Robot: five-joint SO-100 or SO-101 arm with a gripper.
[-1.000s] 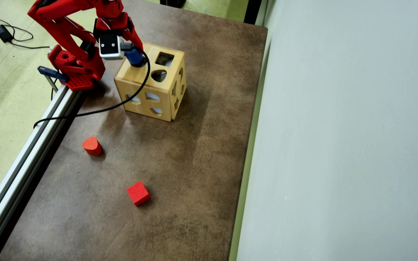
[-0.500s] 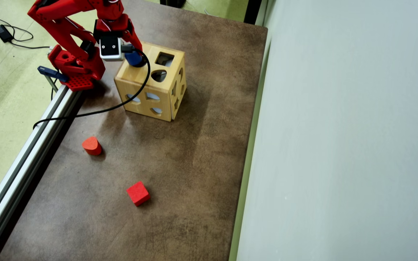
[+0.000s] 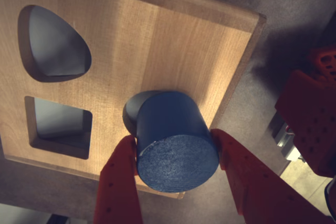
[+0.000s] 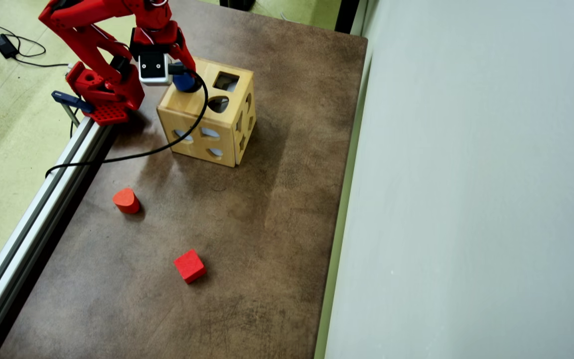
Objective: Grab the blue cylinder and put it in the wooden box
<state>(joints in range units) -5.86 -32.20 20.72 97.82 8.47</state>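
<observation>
My red gripper [image 3: 173, 137] is shut on the blue cylinder [image 3: 176, 145], with one finger on each side of it. The cylinder is tilted. Its far end meets a round cut-out [image 3: 129, 113] in the top face of the wooden box [image 3: 157, 40], and the cylinder covers most of that hole. In the overhead view, the gripper [image 4: 184, 79] holds the blue cylinder [image 4: 183, 83] over the rear left corner of the wooden box [image 4: 195, 104]. Whether the cylinder's end is inside the hole I cannot tell.
A square cut-out [image 3: 58, 121] and a rounded cut-out [image 3: 55, 45] lie beside the round one. On the brown table lie a red-orange rounded block [image 4: 126, 200] and a red cube [image 4: 190, 266]. A metal rail [image 4: 33, 219] runs along the left edge, and a black cable [image 4: 132, 155] trails from the wrist camera.
The wrist has shifted slightly over the box corner with the cylinder still gripped. A little less of the blue shows from above now.
</observation>
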